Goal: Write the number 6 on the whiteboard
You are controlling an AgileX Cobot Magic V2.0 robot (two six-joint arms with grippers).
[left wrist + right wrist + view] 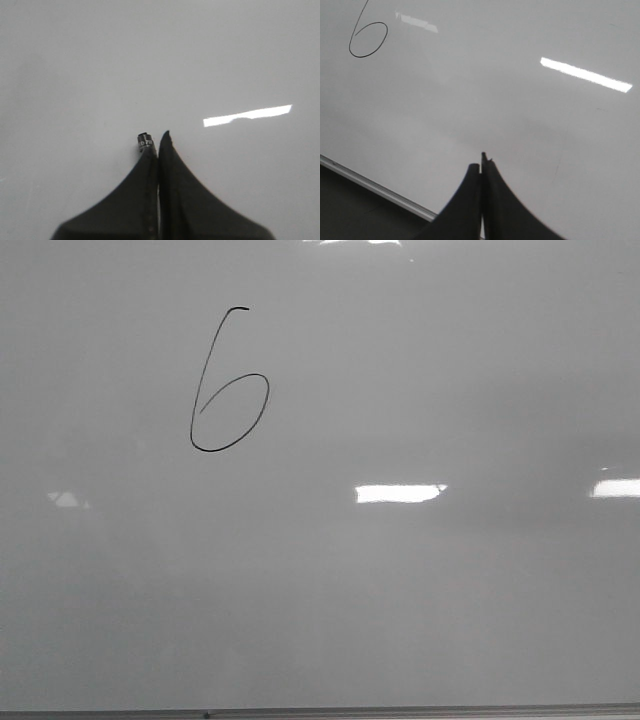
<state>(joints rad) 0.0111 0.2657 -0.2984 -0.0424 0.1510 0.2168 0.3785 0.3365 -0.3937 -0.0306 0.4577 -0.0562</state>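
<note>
We see the number 6 [228, 382] drawn high on the left of the whiteboard [420, 600], well apart from both sets of jaws. The left gripper [159, 142] has its jaws pressed together on a small black marker tip [144, 142]. The right gripper [481, 167] has its jaws closed, holding nothing we can make out. The board is glossy pale grey; the 6 is thin, slanted, oval-looped.

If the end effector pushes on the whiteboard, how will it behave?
The whiteboard looks flat and rigid, so it probably will not flex much. Its glossy surface, showing bright reflections, suggests slippery contact. The number 6 is a thin ink line and may smear if rubbed.
</note>
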